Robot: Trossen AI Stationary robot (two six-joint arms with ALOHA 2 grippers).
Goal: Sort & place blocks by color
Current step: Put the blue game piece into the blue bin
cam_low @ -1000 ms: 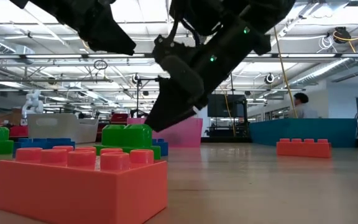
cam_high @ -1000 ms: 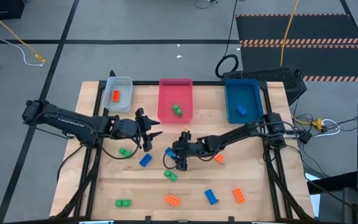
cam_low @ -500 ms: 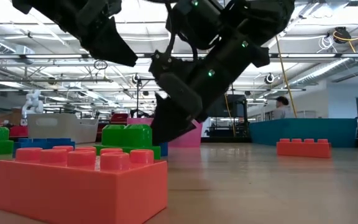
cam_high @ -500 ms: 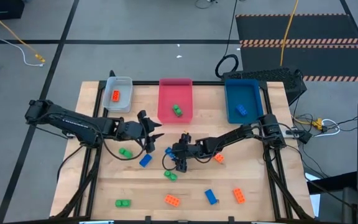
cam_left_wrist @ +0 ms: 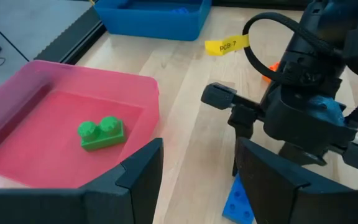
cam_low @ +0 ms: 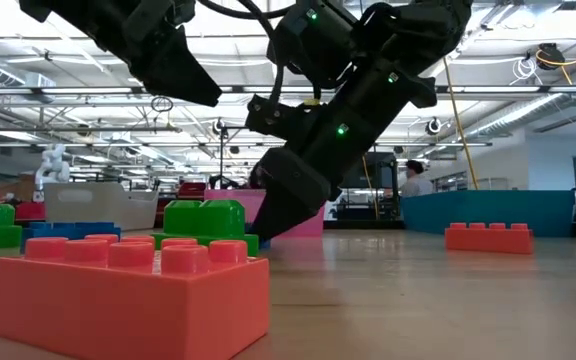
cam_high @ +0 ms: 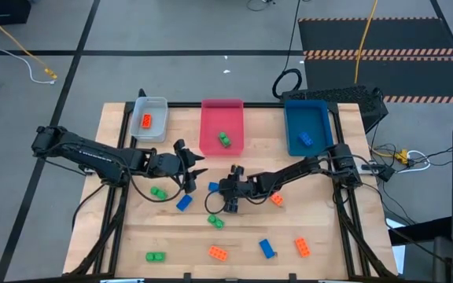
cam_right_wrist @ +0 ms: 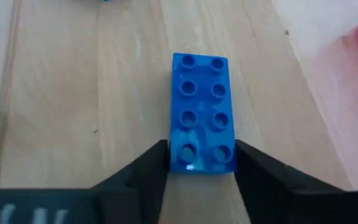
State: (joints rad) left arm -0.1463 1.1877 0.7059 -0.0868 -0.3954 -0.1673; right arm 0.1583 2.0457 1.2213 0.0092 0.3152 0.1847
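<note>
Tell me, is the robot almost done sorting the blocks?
Not yet. Three look sorted: an orange block in the grey tray, a green one in the pink tray, a blue one in the blue tray. The right gripper is closed on a blue block mid-table. The left gripper waits open nearby. About eight more blocks lie loose on the table.

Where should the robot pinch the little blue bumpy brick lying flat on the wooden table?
Across its two long sides, coming straight down from above. The small blue studded plastic brick lies flat, studs up, so its smooth long walls are the narrow pair. The right gripper already has a finger on each side of one end; nearer the middle would probably hold steadier.
</note>
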